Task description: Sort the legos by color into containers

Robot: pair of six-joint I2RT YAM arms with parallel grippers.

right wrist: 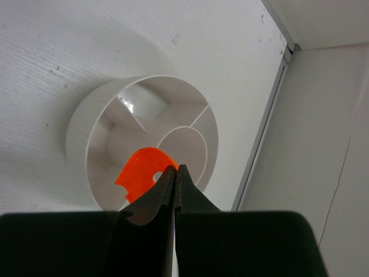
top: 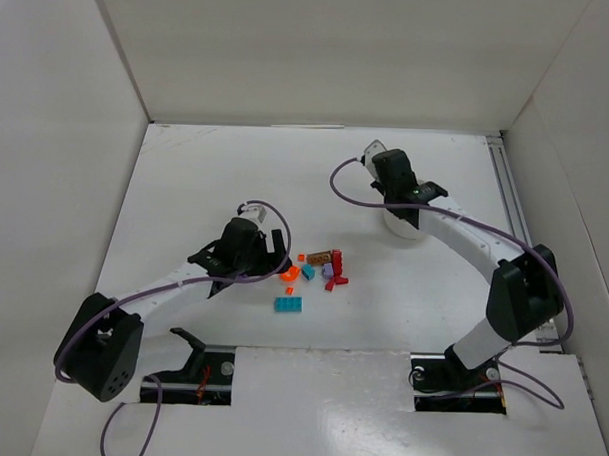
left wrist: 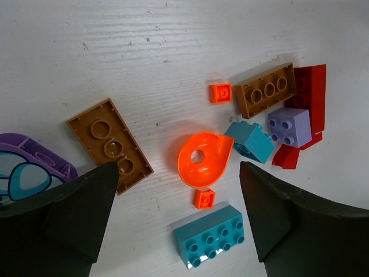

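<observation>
Left pincer (left wrist: 179, 179) spread astride orange rounded piece (left wrist: 199, 158); closing risks snagging neighbouring teal brick (left wrist: 251, 141). Right pincer (right wrist: 174, 173) pressed together.

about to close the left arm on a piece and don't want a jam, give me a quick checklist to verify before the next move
1. left jaws open over the pile: ok, they straddle the orange rounded piece.
2. closing path clear: not ok, a brown plate and a small teal brick lie close on either side of it.
3. right jaws over the white container: ok, shut above it.
4. orange piece at their tip released: not yet, it is still pinched.
5. arms apart: ok, the top view shows them well separated.
</observation>
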